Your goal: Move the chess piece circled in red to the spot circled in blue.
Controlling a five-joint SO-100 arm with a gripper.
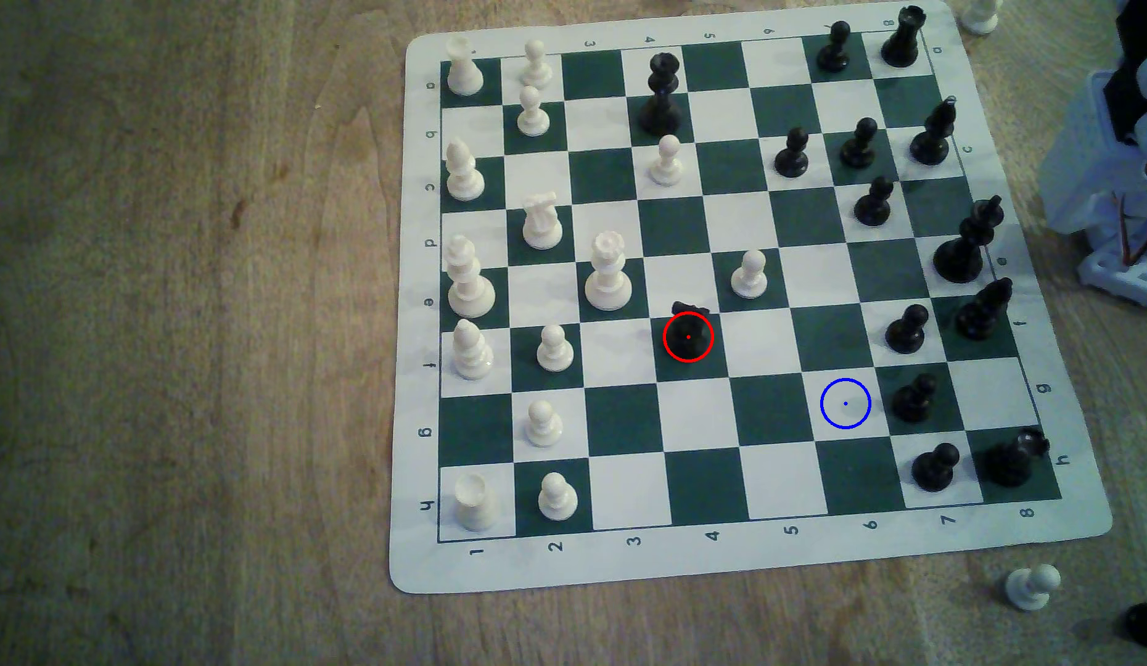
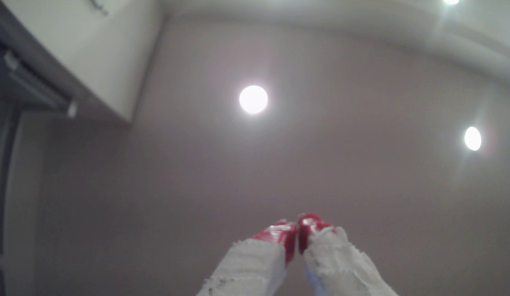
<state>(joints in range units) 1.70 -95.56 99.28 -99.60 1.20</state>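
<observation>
The chess piece circled in red (image 1: 688, 333) is a glossy black knight on a dark green square near the board's middle, its head jutting toward the far side. The spot circled in blue (image 1: 845, 403) is a bare white square two files toward the exterior view's right and one row nearer. In the wrist view my gripper (image 2: 298, 230) points up at the ceiling, its red-tipped white fingers (image 2: 279, 236) pressed together with nothing between them. The arm's base (image 1: 1128, 192) stands off the board at the exterior view's right edge.
White pieces crowd the exterior view's left files and black pieces the right files of the chessboard (image 1: 744, 563). A black pawn (image 1: 914, 398) stands right beside the blue spot. A white pawn (image 1: 749, 275) is near the knight. A loose white pawn (image 1: 1031, 586) lies off the board.
</observation>
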